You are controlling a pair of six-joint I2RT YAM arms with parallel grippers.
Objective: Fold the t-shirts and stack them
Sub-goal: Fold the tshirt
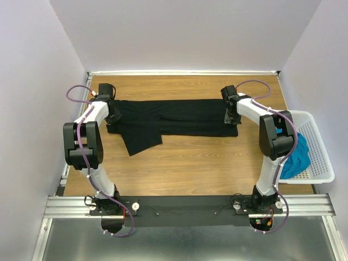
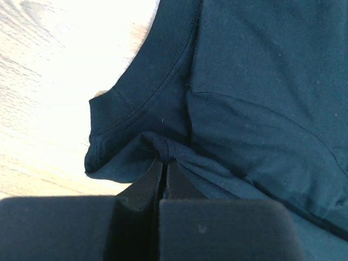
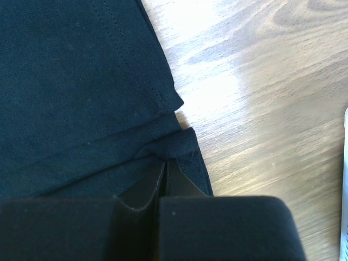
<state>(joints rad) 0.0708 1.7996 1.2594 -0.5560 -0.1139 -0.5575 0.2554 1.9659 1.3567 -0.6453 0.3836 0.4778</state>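
The black t-shirt [image 1: 168, 117] lies folded lengthwise across the far half of the table, one sleeve [image 1: 140, 138] hanging toward me. My left gripper [image 1: 111, 111] is shut on a pinch of its cloth near the collar [image 2: 163, 155]. My right gripper [image 1: 231, 115] is shut on the hem corner [image 3: 168, 157] at the shirt's right end. The black shirt shows in both wrist views [image 2: 261, 81] [image 3: 76, 81]. The teal-blue t-shirt [image 1: 296, 155] lies bunched in the basket at the right, partly behind my right arm.
A white lattice basket [image 1: 315, 141] stands at the table's right edge; its rim shows in the right wrist view [image 3: 345, 179]. White walls enclose the table on three sides. Bare wooden table [image 1: 196, 163] lies between the shirt and the arm bases.
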